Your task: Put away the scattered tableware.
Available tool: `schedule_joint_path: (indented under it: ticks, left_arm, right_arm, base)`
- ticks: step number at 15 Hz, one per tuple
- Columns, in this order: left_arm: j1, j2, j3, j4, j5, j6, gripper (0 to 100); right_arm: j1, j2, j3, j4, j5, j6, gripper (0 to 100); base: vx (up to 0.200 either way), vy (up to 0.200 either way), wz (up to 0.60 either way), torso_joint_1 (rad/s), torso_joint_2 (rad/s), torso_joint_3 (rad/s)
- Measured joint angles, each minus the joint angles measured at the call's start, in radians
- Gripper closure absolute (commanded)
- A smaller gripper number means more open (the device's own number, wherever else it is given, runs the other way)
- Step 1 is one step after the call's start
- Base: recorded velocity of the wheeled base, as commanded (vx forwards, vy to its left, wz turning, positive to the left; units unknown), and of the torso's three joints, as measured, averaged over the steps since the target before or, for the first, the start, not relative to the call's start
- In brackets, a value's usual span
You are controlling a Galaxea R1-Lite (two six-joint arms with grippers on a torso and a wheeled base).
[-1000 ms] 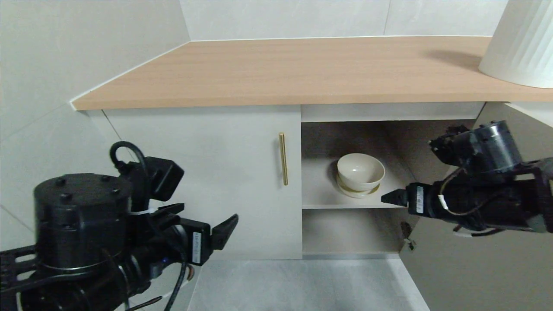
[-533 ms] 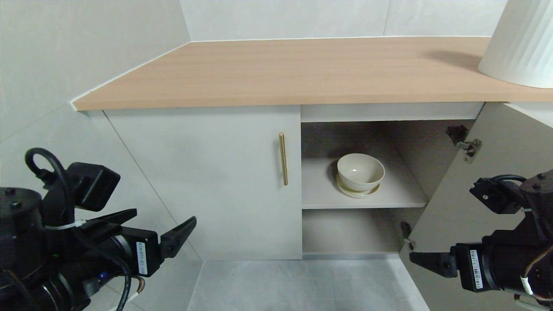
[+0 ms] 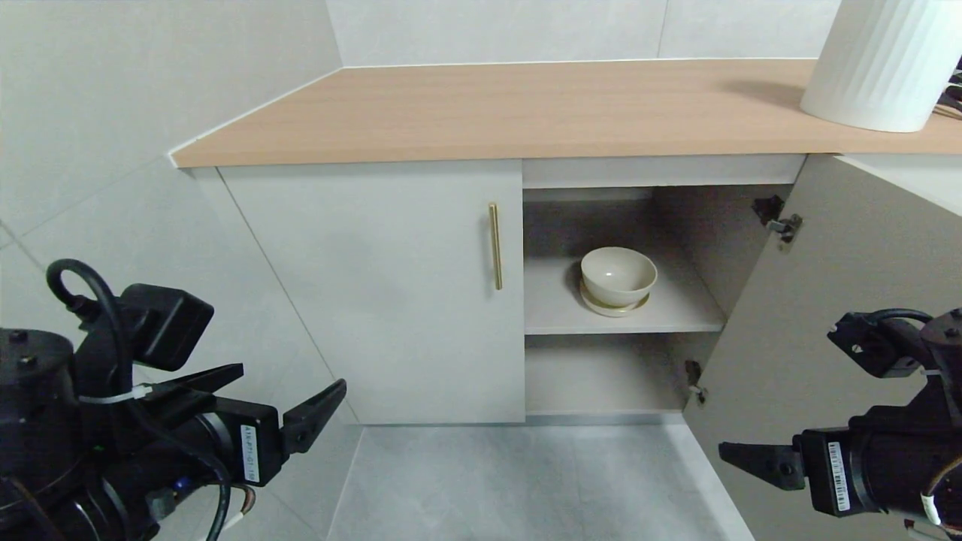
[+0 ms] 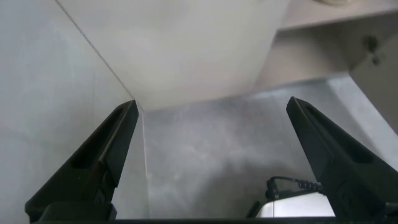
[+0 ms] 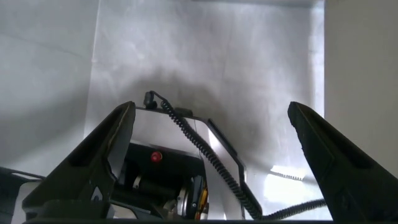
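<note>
A cream bowl (image 3: 618,273) rests on a small plate (image 3: 610,306) on the upper shelf (image 3: 676,312) of the open cabinet. My left gripper (image 3: 291,377) hangs low at the left, well short of the cabinet's shut door, open and holding nothing. The left wrist view has the gripper (image 4: 211,102) spread wide over bare grey floor. My right gripper (image 5: 210,107) is open and empty too. One of its fingers (image 3: 759,460) shows low at the right, in front of the open door and far below the bowl.
The cabinet's right door (image 3: 827,300) stands swung open toward me. The left door (image 3: 376,285) is shut and carries a gold handle (image 3: 494,246). A white ribbed vessel (image 3: 879,60) stands on the wooden countertop (image 3: 488,105). Grey floor (image 3: 526,481) lies before the cabinet.
Both arms have pulled back; my right gripper left the shelf edge near the bowl. The head camera has shifted slightly. Bowl and plate have not moved.
</note>
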Motion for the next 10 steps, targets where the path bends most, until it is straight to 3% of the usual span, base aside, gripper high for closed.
schedule_joint_path:
  ticks: [6, 10]
  left_arm:
    - [0.000, 0.001, 0.003, 0.002, 0.000, 0.000, 0]
    - [-0.001, 0.001, 0.005, 0.002, -0.001, 0.000, 0]
  right_arm:
    - [0.002, -0.002, 0.000, 0.000, 0.000, 0.000, 0]
    - [0.002, -0.002, 0.001, 0.000, 0.000, 0.000, 0]
  base:
    - [-0.200, 0.000, 0.00, 0.002, 0.00, 0.001]
    - [0.000, 0.000, 0.00, 0.000, 0.00, 0.000]
